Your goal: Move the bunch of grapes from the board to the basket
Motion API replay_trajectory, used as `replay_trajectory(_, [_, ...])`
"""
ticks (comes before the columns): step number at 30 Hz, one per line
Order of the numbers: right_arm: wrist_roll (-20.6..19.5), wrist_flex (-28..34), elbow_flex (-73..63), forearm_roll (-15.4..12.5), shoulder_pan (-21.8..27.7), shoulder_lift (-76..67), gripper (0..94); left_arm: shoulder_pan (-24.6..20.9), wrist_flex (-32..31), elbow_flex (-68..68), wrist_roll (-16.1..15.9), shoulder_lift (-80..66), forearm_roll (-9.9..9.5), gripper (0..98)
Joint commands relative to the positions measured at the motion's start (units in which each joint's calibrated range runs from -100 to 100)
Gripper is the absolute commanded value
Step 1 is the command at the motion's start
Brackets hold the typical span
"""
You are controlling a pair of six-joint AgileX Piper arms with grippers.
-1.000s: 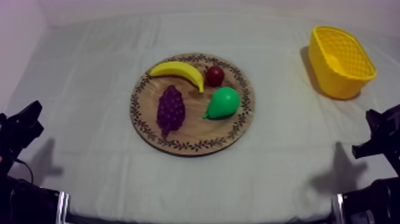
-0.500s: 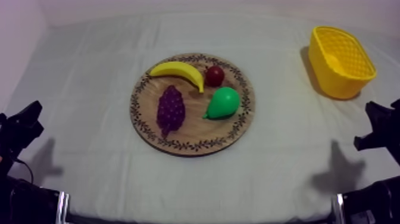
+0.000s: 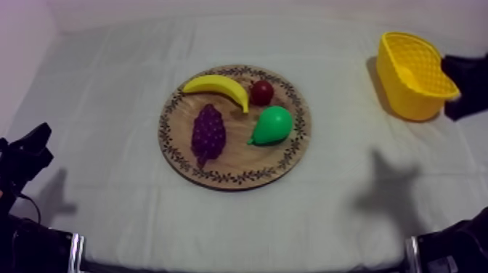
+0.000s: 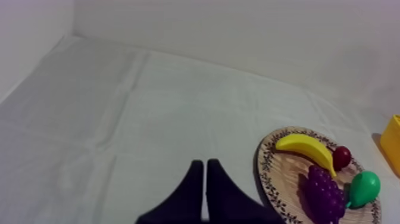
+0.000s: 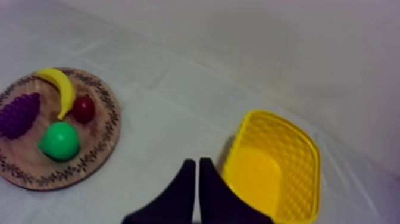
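The purple bunch of grapes (image 3: 208, 133) lies on the left half of the round wooden board (image 3: 237, 161), mid-table. The yellow basket (image 3: 415, 75) stands at the far right. My right arm (image 3: 465, 86) hangs just right of the basket. In the right wrist view my right gripper (image 5: 197, 162) is shut on nothing, a narrow wedge beside the basket (image 5: 278, 168), with the grapes (image 5: 18, 115) far off on the board (image 5: 25, 152). My left gripper (image 3: 27, 154) rests low at the left. Its fingers lie together, shut (image 4: 204, 163), well short of the grapes (image 4: 324, 192).
A banana (image 3: 217, 86), a small red fruit (image 3: 262, 92) and a green pear (image 3: 272, 125) share the board with the grapes. Open cloth lies between board and basket, with the right arm's shadow (image 3: 388, 190) in front of the basket.
My right arm has risen from the lower right edge to beside the basket at the upper right, and its shadow has shifted left. The left arm and the fruit have not moved.
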Motion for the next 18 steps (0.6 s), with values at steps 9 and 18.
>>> replay_trajectory(9, [-2.3, 9.7, -33.7, -0.4, -9.7, 28.1, 0.6, 0.0, 0.0, 0.0, 0.0, 0.0, -0.04, 0.1])
replay_trajectory(18, [-9.0, 24.2, -58.0, -0.4, -18.2, 46.2, 0.4, 0.0, 0.0, 0.0, 0.0, 0.0, -0.04, 0.1])
